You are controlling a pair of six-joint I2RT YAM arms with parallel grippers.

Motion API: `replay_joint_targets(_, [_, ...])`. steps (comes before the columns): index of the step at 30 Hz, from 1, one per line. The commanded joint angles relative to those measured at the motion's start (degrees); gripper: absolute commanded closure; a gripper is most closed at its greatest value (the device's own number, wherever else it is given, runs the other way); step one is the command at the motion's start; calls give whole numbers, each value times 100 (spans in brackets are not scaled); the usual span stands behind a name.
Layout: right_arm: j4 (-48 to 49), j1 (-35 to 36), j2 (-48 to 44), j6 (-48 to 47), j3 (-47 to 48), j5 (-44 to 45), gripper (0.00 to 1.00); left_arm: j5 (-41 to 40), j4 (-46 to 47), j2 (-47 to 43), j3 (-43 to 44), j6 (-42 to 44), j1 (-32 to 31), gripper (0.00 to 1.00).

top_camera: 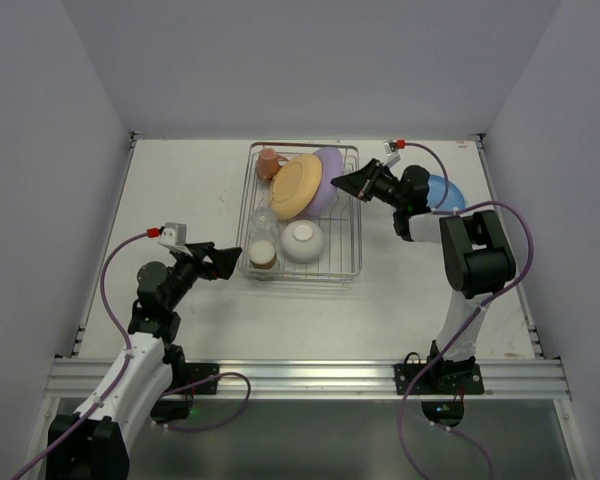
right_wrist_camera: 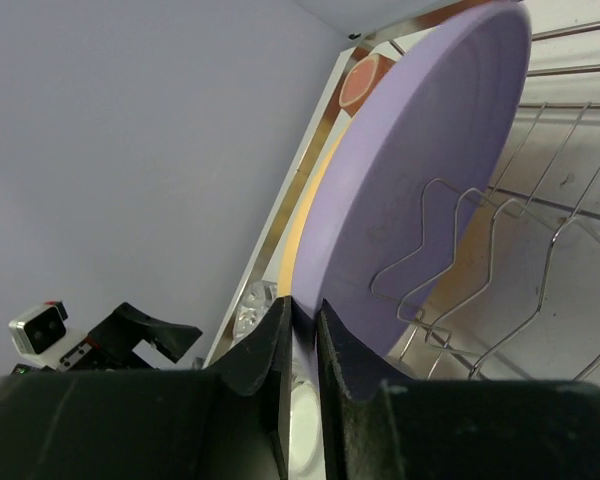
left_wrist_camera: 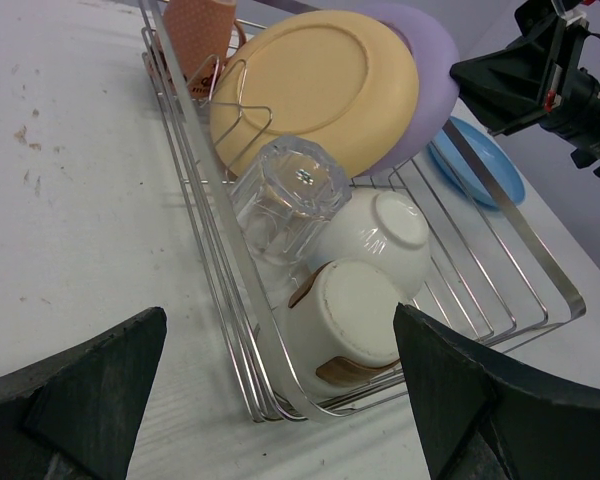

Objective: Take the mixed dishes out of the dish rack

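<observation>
Off the dish rack's [top_camera: 359, 225] near-left corner, the left gripper [top_camera: 220, 260] is hovering, fingers [left_wrist_camera: 80, 400] spread. It is holding pink mug [top_camera: 269, 162], glass [top_camera: 263, 215], brown cup [top_camera: 263, 256], white bowl [top_camera: 302, 241] and yellow-orange plate [top_camera: 298, 186]; the right gripper [top_camera: 340, 183] is clamping the lilac plate's [top_camera: 330, 163] rim; a blue plate [top_camera: 448, 192] is lying outside.

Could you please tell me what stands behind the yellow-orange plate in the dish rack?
The lilac plate leans directly behind it, its rim pinched in the right tool. From above, the yellow-orange plate hides most of it.
</observation>
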Motion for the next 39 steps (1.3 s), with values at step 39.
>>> replay_joint_targets(39, [1801, -630, -1216, 847, -773, -149, 100, 107, 166, -141, 41, 123, 24, 0])
